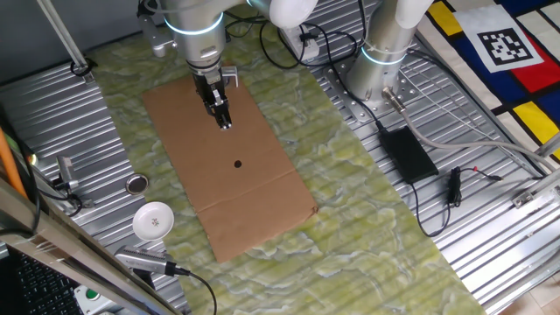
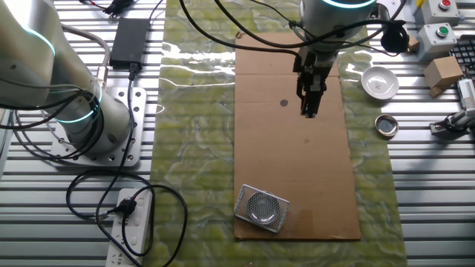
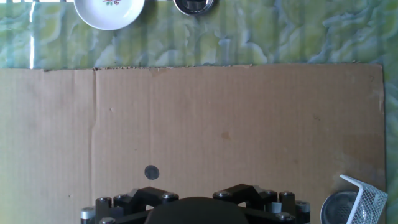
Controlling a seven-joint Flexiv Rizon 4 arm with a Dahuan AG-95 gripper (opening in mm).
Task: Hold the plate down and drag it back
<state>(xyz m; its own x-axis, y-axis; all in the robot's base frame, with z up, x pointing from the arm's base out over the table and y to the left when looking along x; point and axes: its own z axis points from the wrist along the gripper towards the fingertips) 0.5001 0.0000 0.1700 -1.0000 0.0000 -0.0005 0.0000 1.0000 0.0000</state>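
Observation:
The plate (image 1: 238,164) is a white round dish lying beside the brown cardboard sheet (image 1: 262,197). It also shows in the other fixed view (image 2: 283,104) and in the hand view (image 3: 151,172). My gripper (image 1: 225,123) points straight down over the cardboard, a short way from the plate and not over it. In the other fixed view the gripper (image 2: 309,111) stands to the left of the plate. Its fingers are fully open and hold nothing. The fingertips are out of the hand view.
The plate and a small metal cup (image 1: 136,184) sit off the cardboard's edge. A wire mesh basket (image 2: 261,208) lies on the cardboard's other end. A second arm's base (image 2: 82,111), a power brick (image 1: 407,153) and cables lie beside the green mat.

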